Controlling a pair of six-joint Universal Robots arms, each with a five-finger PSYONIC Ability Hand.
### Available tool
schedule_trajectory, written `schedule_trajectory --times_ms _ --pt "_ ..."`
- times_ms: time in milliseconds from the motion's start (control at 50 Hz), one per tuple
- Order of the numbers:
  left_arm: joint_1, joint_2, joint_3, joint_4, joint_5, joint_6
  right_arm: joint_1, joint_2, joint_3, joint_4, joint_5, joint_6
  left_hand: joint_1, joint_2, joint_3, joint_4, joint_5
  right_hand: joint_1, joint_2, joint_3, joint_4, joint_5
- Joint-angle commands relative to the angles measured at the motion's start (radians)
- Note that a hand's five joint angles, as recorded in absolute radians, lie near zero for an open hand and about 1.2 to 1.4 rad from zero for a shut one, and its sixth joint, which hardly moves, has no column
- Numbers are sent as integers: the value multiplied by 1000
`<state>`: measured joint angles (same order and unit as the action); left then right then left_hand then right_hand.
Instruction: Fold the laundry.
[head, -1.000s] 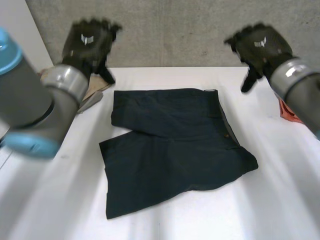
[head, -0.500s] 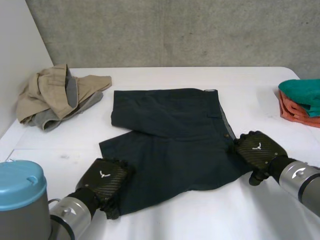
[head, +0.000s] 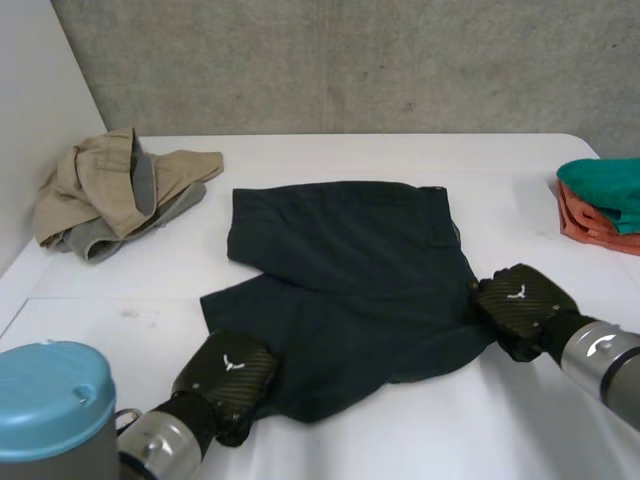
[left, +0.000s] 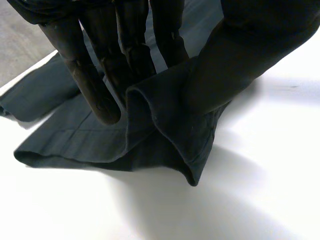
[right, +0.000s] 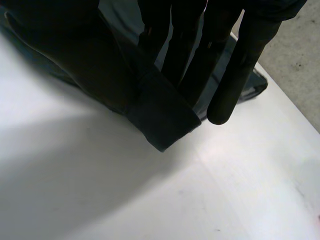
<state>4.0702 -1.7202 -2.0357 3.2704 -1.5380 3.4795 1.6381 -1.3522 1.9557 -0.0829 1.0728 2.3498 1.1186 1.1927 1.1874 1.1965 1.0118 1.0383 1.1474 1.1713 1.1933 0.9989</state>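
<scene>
2 shorts (head: 340, 270) pinches: L hand (left: 235, 55), R hand (right: 242, 60)

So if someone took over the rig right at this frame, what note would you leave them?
Left hand: pinching the near left hem corner of the dark shorts between thumb and fingers.
Right hand: pinching the near waistband corner on the right side the same way.
The shorts lie spread mid-table. Beige and grey clothes are heaped at the far left, and a teal and orange stack sits at the right edge.
Done: both corners gripped.
Left: no fold visible yet; probably carry both corners to the far side.
</scene>
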Motion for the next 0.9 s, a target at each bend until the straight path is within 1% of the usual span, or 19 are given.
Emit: schedule_trajectory --times_ms 20,100,160,200,240,260,300,320,380,460,600,660,720,740,760,780,800,820,900 --pt "-24 142 11 -349 4 119 -29 -186 -70 434 16 -90 278 204 209 200 210 358 249 225 203 223" --pt "-54 157 37 -538 19 154 -98 -205 -69 702 52 -308 278 204 209 200 210 358 249 225 203 223" --pt "-57 145 75 -545 25 162 -100 -196 -83 758 64 -398 278 204 209 200 210 358 249 225 203 223" --pt "-48 137 121 -485 27 162 -100 -185 -100 732 59 -362 278 204 209 200 210 358 249 225 203 223" --pt "-40 120 153 -408 25 162 -98 -132 -147 666 58 -272 278 204 209 200 210 358 249 225 203 223" --pt "-30 90 190 -309 24 162 -92 -99 -171 632 58 -230 278 204 209 200 210 358 249 225 203 223" --pt "-13 50 222 -201 22 164 -67 -47 -217 579 58 -170 278 204 209 200 210 358 249 225 203 223" --pt "13 6 260 -92 22 164 4 25 -306 499 70 -76 278 204 209 200 210 358 249 225 203 223" --pt "58 -89 345 108 19 164 84 79 -398 419 87 14 278 204 209 200 210 358 249 225 203 223" --pt "76 -244 496 265 16 168 149 166 -526 277 165 107 278 204 209 200 210 358 249 225 203 223" --pt "84 -496 788 259 -24 193 202 365 -693 -12 320 140 278 204 209 200 210 358 249 225 203 223" --pt "102 -610 931 250 -54 208 227 445 -747 -81 354 129 278 204 209 200 210 358 249 225 203 223" --pt "111 -691 1035 253 -50 216 246 559 -831 -161 383 128 278 204 209 200 210 358 249 225 203 223" --pt "113 -711 1060 255 -51 217 247 586 -851 -181 390 128 278 204 209 200 210 231 122 98 76 96" --pt "113 -731 1086 255 -57 217 252 634 -889 -222 413 128 168 93 99 90 100 -604 -713 -737 -759 -739" --pt "111 -761 1129 253 -66 217 253 653 -905 -241 426 128 -479 -553 -548 -557 -546 -864 -973 -997 -1019 -999" --pt "108 -771 1143 250 -70 219 258 668 -917 -259 435 126 -860 -934 -929 -938 -928 -864 -973 -997 -1019 -999" --pt "102 -776 1154 247 -73 219 265 679 -925 -279 447 126 -944 -1018 -1013 -1022 -1012 -864 -973 -997 -1019 -999" --pt "82 -768 1134 247 -94 208 285 642 -930 -342 495 149 -944 -1018 -1013 -1022 -1012 -864 -973 -997 -1019 -999"
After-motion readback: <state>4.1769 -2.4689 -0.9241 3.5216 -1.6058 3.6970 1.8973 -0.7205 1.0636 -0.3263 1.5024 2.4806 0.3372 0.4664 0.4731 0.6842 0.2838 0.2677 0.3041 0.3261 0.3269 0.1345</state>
